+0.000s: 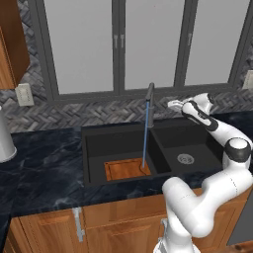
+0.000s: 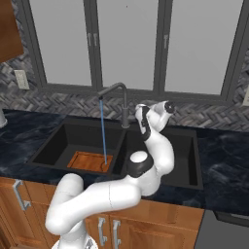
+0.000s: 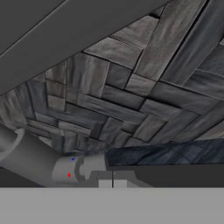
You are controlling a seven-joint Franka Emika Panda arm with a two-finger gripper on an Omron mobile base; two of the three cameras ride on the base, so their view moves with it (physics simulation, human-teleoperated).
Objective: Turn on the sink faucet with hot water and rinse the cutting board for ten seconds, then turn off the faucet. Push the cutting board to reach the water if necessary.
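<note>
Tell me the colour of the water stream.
Blue: the water shows best in the left base view, falling onto the cutting board.

1. Ahead of me runs a dark marbled counter (image 1: 44, 158), blue-black with pale veins.
2. Behind the counter rises a backsplash (image 1: 89, 112) of grey herringbone tile; in my hand view it shows close up, the tiles lying at angles.
3. Above the backsplash stands a row of pale frosted window panels (image 2: 129, 44) in dark grey frames, with small handles on the uprights.
4. Left of the windows hangs a wooden wall cabinet (image 1: 12, 44), and below it a white outlet plate (image 1: 24, 94) sits on the tile.
5. Under the counter are warm wooden cabinet doors (image 2: 160, 223) with silver bar handles (image 1: 78, 225).
</note>
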